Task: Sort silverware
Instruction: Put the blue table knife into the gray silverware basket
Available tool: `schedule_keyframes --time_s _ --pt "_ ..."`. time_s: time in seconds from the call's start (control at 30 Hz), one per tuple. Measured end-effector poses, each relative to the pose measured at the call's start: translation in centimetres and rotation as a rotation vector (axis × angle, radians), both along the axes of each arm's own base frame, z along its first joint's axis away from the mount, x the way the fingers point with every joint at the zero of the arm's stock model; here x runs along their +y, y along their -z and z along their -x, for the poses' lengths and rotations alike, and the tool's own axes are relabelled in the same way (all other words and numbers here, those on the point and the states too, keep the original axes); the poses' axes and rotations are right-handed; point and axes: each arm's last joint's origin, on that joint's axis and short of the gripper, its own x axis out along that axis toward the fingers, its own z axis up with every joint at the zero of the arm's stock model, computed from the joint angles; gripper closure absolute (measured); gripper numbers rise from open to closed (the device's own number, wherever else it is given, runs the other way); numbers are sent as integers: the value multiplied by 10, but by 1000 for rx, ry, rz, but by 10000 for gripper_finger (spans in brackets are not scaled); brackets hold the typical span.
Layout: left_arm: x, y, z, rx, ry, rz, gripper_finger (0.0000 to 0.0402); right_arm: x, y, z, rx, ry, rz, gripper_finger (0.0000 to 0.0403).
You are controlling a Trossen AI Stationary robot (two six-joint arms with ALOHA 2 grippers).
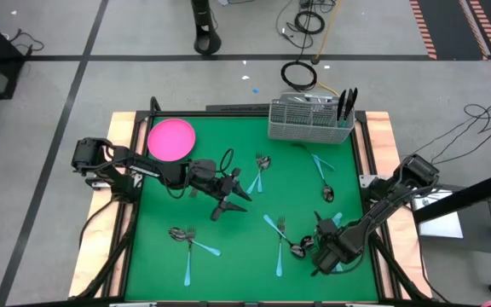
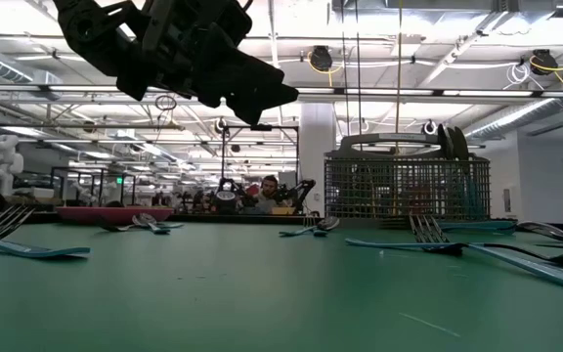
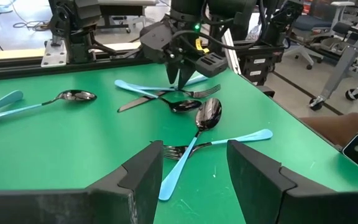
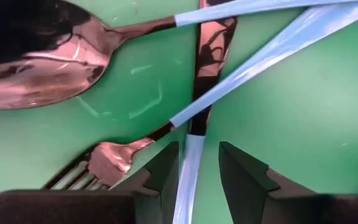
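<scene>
Our right pincer (image 1: 307, 248) sits low over the green tabletop (image 1: 228, 256) at about five o'clock, its fingers (image 4: 163, 171) partly spread astride a blue-handled knife (image 4: 188, 168) without pinching it. That knife lies in a crossed pile with a spoon (image 4: 36, 62) and a fork (image 4: 114, 158), all touching.

Our left pincer (image 1: 239, 193) hovers above the middle of the tabletop, fingers (image 3: 145, 177) partly spread and holding nothing.

More silverware lies scattered around: a cluster (image 1: 186, 239) at seven o'clock, a pair (image 1: 261, 166) just past centre towards twelve, a spoon (image 1: 325, 183) at three o'clock.

A pink plate (image 1: 171, 139) rests at eleven o'clock, and a wire caddy (image 1: 309, 121) at one o'clock holds dark utensils (image 1: 346, 104) upright.
</scene>
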Motion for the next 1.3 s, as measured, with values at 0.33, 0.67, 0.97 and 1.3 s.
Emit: schedule_keyframes --time_s 0.33,0.67,0.97,1.3 --pt "0 0 0 1 0 0 221 -4 9 2 -44 24 18 300" --pt "0 1 0 11 0 -3 221 -7 17 6 -42 69 2 326" --pt "0 1 0 8 1 -6 221 -8 14 7 -52 126 -14 389" --pt "0 1 0 8 1 -5 221 -13 -9 12 -61 236 -96 399"
